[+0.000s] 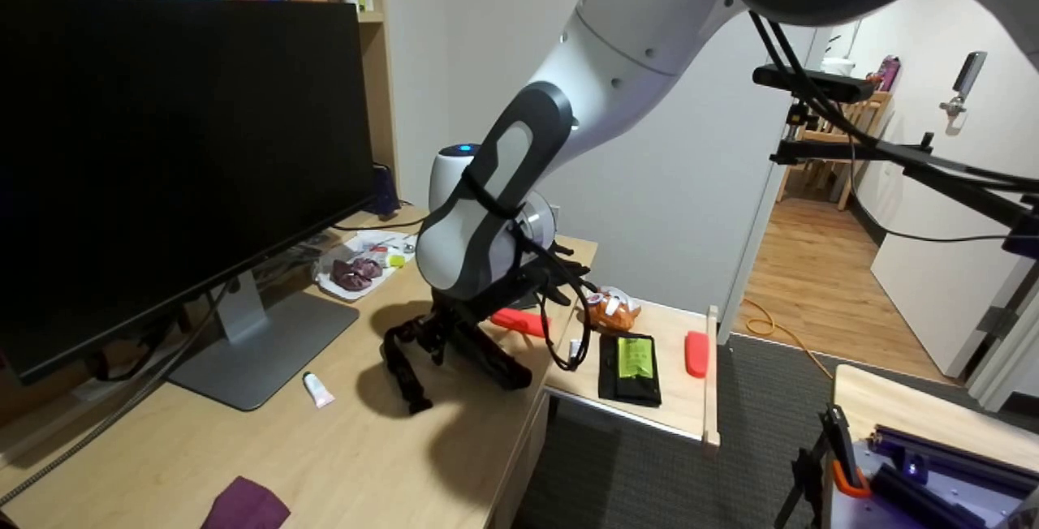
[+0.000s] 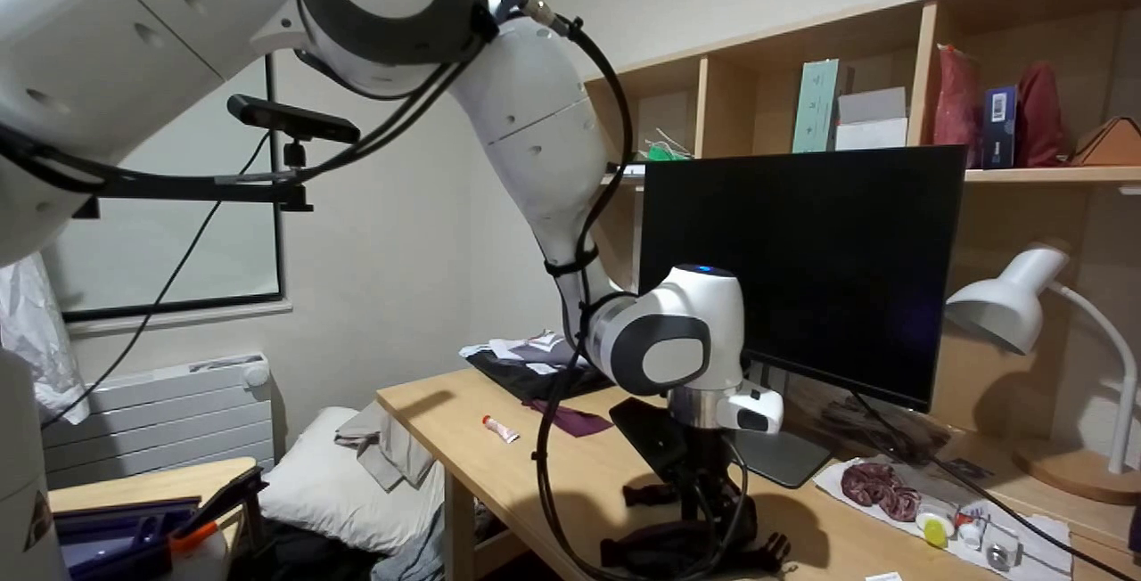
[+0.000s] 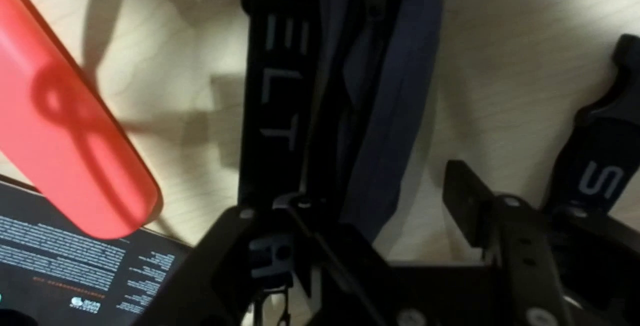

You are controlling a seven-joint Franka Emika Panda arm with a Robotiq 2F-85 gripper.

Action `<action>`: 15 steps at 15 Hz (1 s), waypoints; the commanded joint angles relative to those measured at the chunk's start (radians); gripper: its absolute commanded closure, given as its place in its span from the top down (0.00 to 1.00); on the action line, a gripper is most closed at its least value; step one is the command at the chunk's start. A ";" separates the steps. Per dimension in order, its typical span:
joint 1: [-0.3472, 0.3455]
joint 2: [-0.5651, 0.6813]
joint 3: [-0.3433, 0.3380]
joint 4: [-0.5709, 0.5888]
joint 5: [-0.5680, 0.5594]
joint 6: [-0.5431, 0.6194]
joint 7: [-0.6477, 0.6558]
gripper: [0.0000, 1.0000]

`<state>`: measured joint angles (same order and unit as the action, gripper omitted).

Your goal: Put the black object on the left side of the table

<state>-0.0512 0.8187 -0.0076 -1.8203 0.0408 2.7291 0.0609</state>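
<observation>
The black object [image 1: 491,357] is a strap-like belt lying in a bent shape on the tan table [image 1: 381,464], under my gripper [image 1: 445,338]. It also shows in an exterior view [image 2: 664,547], partly covered by the gripper and hanging cable. In the wrist view, its wide part [image 3: 280,116] with pale letters runs up the middle, and a buckle end [image 3: 600,166] lies at right. My gripper [image 3: 385,206] is open there. Its left finger, dark and hard to separate from the belt, overlaps the wide part. Its right finger stands over bare table between the two parts.
A red case [image 3: 75,116] and a dark printed box [image 3: 75,261] lie beside the belt. The monitor [image 1: 187,148] with its foot [image 1: 268,350], a small tube [image 1: 317,390], a purple cloth [image 1: 246,505] and a white tray [image 1: 349,292] are on the table. A lamp [image 2: 1007,296] stands behind.
</observation>
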 commanded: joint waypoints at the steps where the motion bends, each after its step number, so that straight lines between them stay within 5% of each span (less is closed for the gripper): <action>1: -0.013 0.018 0.002 0.017 0.007 0.010 -0.025 0.32; 6: -0.018 0.011 -0.002 0.010 0.007 0.001 -0.030 0.07; 15: -0.078 -0.024 0.070 -0.015 0.050 -0.019 -0.075 0.07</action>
<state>-0.0764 0.8177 0.0008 -1.8154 0.0409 2.7258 0.0404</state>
